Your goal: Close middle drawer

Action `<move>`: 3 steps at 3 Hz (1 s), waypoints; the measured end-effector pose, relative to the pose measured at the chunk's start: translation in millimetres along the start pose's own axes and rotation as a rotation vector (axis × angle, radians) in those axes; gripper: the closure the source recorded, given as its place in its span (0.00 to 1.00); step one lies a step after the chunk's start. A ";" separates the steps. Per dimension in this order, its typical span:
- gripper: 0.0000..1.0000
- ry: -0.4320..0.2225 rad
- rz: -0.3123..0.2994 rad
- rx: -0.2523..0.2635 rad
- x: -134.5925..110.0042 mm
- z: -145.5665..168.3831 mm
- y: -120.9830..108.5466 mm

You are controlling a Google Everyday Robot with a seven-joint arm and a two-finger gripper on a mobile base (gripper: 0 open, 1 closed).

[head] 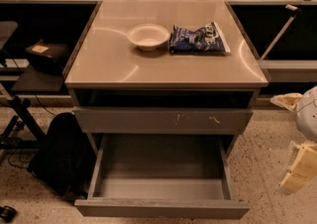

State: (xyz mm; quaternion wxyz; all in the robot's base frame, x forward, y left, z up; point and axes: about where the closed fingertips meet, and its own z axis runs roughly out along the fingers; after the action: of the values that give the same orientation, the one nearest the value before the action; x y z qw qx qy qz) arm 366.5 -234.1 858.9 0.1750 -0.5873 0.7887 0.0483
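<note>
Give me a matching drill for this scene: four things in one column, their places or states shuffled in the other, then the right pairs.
Things:
1. middle drawer
2. white bowl
3. blue bag
4. gripper

Places or states:
A. low at the right edge of the view
B. on the cabinet top, the left one of the two things there
C. pulled far out, lowest of all
D. on the cabinet top, the right one of the two things there

Pairs: 1-C, 2-B, 3-D, 4-A
</note>
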 end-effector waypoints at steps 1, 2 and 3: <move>0.00 -0.006 0.006 0.001 4.6 2.3 6.8; 0.00 -0.052 0.040 -0.008 26.8 22.1 31.1; 0.00 -0.138 0.075 -0.029 59.1 69.9 64.3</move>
State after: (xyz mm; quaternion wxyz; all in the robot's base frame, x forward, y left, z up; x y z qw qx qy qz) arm 306.5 -248.4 765.6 0.2187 -0.5552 0.7953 0.1067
